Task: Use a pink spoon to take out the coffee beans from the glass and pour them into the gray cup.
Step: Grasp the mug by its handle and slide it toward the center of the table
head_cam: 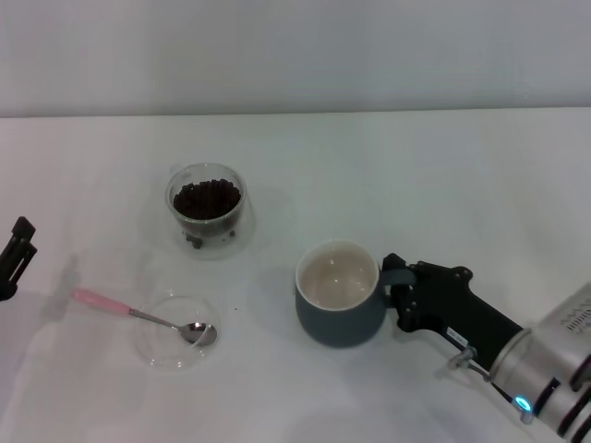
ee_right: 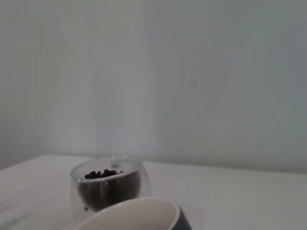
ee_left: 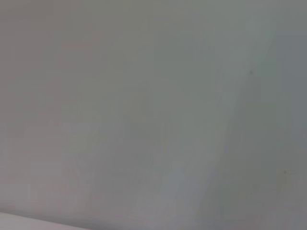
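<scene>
The glass [head_cam: 207,205] stands at the middle left of the table, filled with dark coffee beans [head_cam: 207,197]. The pink spoon [head_cam: 103,302] lies nearer on the left, its metal bowl resting in a shallow clear dish [head_cam: 152,343]. The gray cup [head_cam: 338,297], cream-white inside with nothing in it, stands at centre. My right gripper [head_cam: 399,278] is shut on the cup's handle from the right. My left gripper [head_cam: 16,255] sits at the far left edge, apart from the spoon. In the right wrist view the glass [ee_right: 106,188] and its beans [ee_right: 101,174] show beyond the cup's rim [ee_right: 138,212].
The white table [head_cam: 443,185] runs back to a pale wall. The left wrist view shows only a blank pale surface.
</scene>
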`<state>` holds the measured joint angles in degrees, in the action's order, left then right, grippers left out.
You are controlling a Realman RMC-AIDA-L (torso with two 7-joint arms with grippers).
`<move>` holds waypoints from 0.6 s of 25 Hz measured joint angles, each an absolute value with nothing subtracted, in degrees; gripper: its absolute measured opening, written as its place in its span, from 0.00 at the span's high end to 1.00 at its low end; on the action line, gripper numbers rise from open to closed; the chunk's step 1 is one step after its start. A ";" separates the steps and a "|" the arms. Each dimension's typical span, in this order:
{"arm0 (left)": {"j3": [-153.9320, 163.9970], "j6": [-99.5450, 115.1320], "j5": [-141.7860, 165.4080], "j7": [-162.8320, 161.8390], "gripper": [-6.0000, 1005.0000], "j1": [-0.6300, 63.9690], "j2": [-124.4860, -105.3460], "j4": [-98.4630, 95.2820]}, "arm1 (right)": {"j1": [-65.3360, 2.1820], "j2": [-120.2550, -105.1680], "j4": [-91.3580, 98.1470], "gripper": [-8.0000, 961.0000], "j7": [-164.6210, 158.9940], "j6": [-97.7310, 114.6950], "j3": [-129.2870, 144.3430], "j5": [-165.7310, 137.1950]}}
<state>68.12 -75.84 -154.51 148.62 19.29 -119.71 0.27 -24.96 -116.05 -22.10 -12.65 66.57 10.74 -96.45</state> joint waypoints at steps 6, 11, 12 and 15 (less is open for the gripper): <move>68.12 -75.84 -154.51 148.62 0.22 19.09 -119.71 0.27 | -25.17 -116.04 -22.27 0.99 -12.56 64.53 5.12 -104.69; 68.11 -75.84 -154.51 148.62 0.22 18.93 -119.71 0.26 | -25.40 -116.02 -22.29 0.99 -12.39 62.77 4.61 -105.32; 68.11 -75.85 -154.51 148.62 0.22 18.92 -119.71 0.27 | -25.46 -116.01 -22.29 0.99 -12.20 62.56 4.74 -105.36; 68.11 -75.85 -154.51 148.62 0.22 18.91 -119.71 0.27 | -25.57 -116.02 -22.41 0.98 -11.84 62.24 4.89 -105.45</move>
<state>68.11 -75.85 -154.51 148.62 18.91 -119.71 0.27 -25.57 -116.02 -22.41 -11.84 62.24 4.89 -105.45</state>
